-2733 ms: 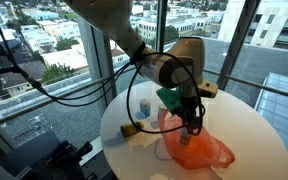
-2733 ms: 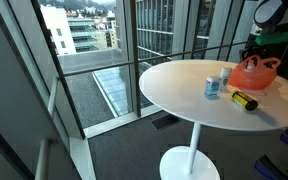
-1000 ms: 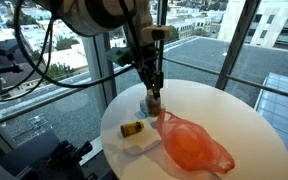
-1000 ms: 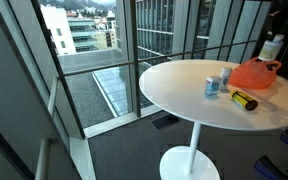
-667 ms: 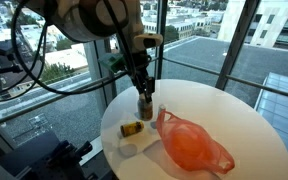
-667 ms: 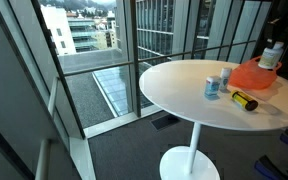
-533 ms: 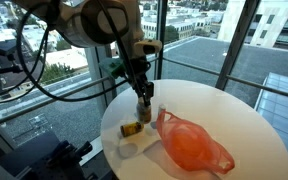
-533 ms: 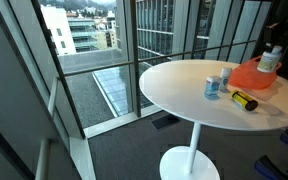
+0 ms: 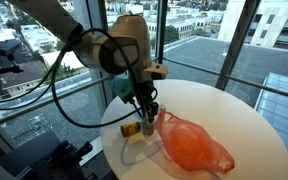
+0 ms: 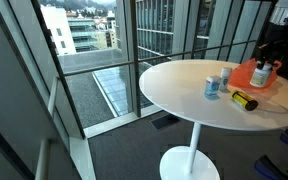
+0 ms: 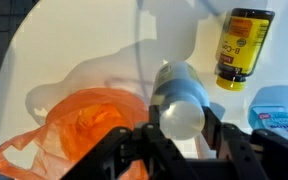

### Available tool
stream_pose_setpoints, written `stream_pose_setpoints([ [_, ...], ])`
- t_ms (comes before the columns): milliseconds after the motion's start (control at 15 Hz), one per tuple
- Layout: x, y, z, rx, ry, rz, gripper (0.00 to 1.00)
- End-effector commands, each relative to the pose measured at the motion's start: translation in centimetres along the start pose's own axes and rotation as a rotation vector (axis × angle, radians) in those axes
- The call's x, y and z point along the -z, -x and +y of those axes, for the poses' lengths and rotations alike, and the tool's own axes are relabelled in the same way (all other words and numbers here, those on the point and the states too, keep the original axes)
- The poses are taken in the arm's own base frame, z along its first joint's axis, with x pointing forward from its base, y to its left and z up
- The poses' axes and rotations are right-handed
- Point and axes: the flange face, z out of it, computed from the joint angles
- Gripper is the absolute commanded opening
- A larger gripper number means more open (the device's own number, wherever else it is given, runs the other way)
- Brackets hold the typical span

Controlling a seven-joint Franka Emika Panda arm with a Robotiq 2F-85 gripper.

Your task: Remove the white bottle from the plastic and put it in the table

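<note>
The white bottle (image 11: 178,93) is held between the fingers of my gripper (image 11: 181,116), which is shut on it. In both exterior views the gripper (image 9: 145,106) (image 10: 261,58) holds the bottle (image 10: 261,72) upright, low over the round white table (image 9: 239,130). It is just beside the orange plastic bag (image 9: 190,146), which lies crumpled on the table and also shows in the wrist view (image 11: 79,128). I cannot tell whether the bottle's base touches the tabletop.
A yellow-labelled dark bottle (image 11: 245,45) lies on its side on the table near the gripper (image 9: 131,128). A blue can (image 10: 213,87) stands by it, and a small white bottle stands next to the can. Glass walls surround the table.
The gripper has come up a little with the white bottle and across to a spot beside the orange bag. The bag and the other items have not moved.
</note>
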Motion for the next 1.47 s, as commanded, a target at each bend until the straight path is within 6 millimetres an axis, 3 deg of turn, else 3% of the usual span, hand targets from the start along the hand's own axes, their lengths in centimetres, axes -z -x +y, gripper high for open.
stream_pose_setpoints([
  [0,-3.1,-1.2,0.9,-0.023,-0.008,-0.001,0.19],
  [200,-5.4,-1.4,1.2,-0.039,-0.016,-0.003,0.19],
  [400,-6.5,-1.5,1.4,-0.052,-0.025,-0.001,0.19],
  [467,-6.6,-1.6,1.4,-0.057,-0.029,-0.001,0.25],
  [533,-6.6,-1.5,1.5,-0.062,-0.032,0.000,0.69],
  [600,-6.3,-1.4,1.5,-0.065,-0.035,0.000,0.70],
  [867,-4.8,-0.9,1.5,-0.011,-0.037,-0.021,0.99],
  [1333,-2.0,0.4,2.3,0.161,-0.043,-0.126,1.00],
  [1400,-3.4,0.0,1.9,0.126,-0.022,-0.109,1.00],
])
